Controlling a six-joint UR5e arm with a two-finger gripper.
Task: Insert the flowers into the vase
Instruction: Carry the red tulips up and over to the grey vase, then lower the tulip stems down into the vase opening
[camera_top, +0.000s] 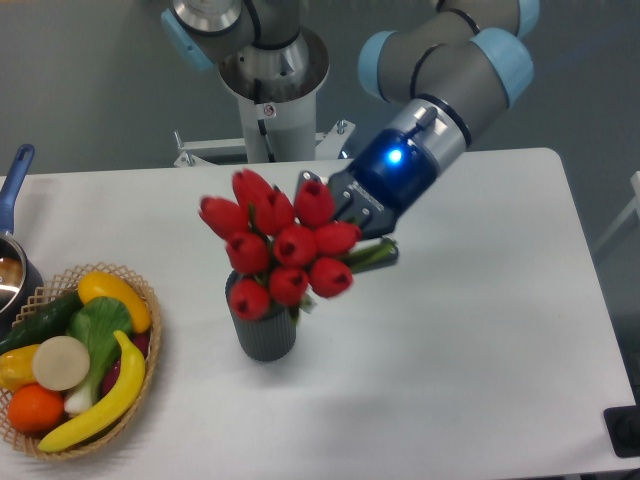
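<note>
Black two-finger gripper (352, 215) clamps the green stems of the red tulip bunch (278, 245), held tilted over the dark ribbed cylinder vase (264, 330); risk: stems aren't vertical, could catch the rim and tip the vase.

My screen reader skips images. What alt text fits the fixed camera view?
A robot arm's end effector holds red tulip flowers tilted over a dark ribbed vase on a white table. A woven fruit basket sits at left.
</note>
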